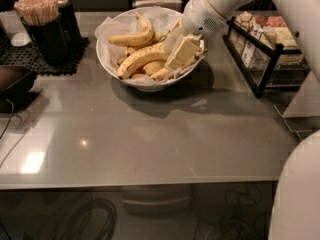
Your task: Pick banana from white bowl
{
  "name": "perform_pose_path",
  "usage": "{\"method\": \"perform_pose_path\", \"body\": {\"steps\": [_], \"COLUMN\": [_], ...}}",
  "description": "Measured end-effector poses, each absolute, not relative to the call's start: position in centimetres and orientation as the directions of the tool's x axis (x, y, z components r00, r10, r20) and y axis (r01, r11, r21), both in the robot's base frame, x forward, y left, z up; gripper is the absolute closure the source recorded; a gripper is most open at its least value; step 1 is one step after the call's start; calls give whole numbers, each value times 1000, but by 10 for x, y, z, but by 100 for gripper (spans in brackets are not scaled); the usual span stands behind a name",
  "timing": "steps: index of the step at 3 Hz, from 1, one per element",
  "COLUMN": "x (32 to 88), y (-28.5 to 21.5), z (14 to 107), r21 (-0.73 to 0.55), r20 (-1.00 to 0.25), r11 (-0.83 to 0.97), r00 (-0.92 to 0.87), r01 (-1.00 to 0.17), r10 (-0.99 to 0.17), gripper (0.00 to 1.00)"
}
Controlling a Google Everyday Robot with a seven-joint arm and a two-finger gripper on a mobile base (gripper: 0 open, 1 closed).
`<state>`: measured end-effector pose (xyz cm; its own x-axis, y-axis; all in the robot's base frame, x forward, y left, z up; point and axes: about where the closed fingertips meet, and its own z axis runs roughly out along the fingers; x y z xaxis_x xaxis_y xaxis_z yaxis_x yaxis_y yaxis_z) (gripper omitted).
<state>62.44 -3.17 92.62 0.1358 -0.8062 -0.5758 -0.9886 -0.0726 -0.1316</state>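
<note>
Over the right side of the white bowl point(106, 64), in the one camera view, the tool point(174, 53) hangs low among the fruit at the end of the white arm point(220, 4), which reaches in from the upper right. The tool is a little over half open, but I cannot tell whether it has hold of anything. The banana point(141, 58), the long speckled one, lies in the bowl with its long axis running from lower left up to the right. Its right end sits right at the tool and the rest stretches leftward away from it, so my judgement is that any grasp has to come at that near end. A smoother banana point(132, 38) lies behind it, with shorter ones tucked underneath, all on crinkled white paper point(112, 26) lining the bowl. On the counter point(150, 139), a black holder point(47, 39) of wooden stir sticks point(36, 9) stands to the left, and a black wire rack point(260, 59) of packets to the right.
</note>
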Motion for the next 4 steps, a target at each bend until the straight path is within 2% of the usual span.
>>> {"method": "perform_pose_path", "body": {"steps": [1,2,3,4], "x": [634,644,658,670], "y": [-25,-19,-8,0], "z": [934,941,942,929], "r21": [-159,-188,-208,-203], "r20": [-574,-576,-584,-598], "r11": [-81,-91,-108,-96], "r00": [159,185,211,201], "r01": [-984,-978,-972,-974], "r10": [-803,-797,-783,-776], "gripper": [27,26,32,32]}}
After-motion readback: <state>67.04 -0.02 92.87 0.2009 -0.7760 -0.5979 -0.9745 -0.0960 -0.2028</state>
